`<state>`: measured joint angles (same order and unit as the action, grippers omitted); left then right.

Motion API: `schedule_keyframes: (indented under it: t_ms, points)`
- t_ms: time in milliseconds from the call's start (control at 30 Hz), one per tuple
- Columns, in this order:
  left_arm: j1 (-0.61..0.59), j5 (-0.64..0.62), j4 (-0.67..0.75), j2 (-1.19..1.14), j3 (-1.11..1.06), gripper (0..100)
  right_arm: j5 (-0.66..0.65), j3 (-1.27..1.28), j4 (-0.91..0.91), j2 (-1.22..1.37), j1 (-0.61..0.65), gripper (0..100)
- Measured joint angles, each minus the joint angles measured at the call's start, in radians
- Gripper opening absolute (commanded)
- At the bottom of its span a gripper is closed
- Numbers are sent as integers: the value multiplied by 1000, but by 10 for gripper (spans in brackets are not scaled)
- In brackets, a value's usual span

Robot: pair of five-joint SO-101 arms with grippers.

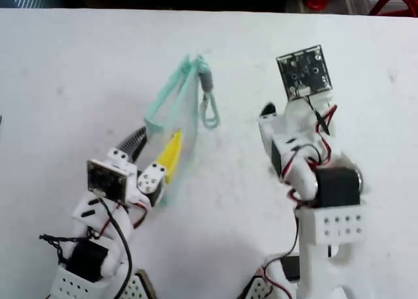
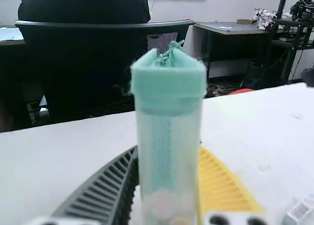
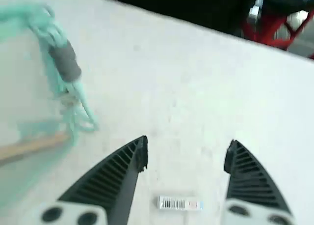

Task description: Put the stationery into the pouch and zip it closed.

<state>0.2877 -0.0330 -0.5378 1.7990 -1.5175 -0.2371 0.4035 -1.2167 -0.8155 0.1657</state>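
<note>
A translucent teal pouch [image 1: 186,96] lies left of the table's middle, its grey toggle [image 1: 208,81] and cord loop at the far end. My left gripper [image 1: 162,132] is shut on the pouch [image 2: 169,87], one black finger and one yellow finger [image 2: 221,185] pressing its sides. A wooden pencil [image 3: 29,147] shows through the pouch wall, and pale round items sit inside near the gripper. My right gripper [image 3: 186,151] stands open to the right of the pouch, over a small white barcoded item [image 3: 179,203] on the table. Nothing is between its fingers.
The white table [image 1: 78,70] has bare room at the left and far side. A black chair [image 2: 98,48] stands beyond the far edge, red chair legs [image 3: 274,23] at the far right. The right arm's body [image 1: 326,188] fills the near right.
</note>
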Motion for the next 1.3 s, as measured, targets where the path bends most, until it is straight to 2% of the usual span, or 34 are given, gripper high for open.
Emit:
schedule_keyframes:
  t_ms: [200,300,400,500,800,1067,1133,1300]
  points:
    - [18,41,8,0,-5,146,0,186,12,37,-94,237]
    - [-34,55,58,-2,-25,149,0,272,81,46,-129,237]
    - [0,37,80,17,-51,147,0,364,184,51,-175,237]
    - [14,61,83,17,-55,146,0,437,239,51,-195,237]
    - [35,75,57,17,-44,146,-3,471,245,51,-196,237]
    - [35,75,57,17,-44,146,-198,460,207,120,-193,237]
    - [40,75,57,17,-44,146,-190,440,201,167,-192,237]
    - [43,75,57,17,-44,146,-15,399,230,342,-132,237]
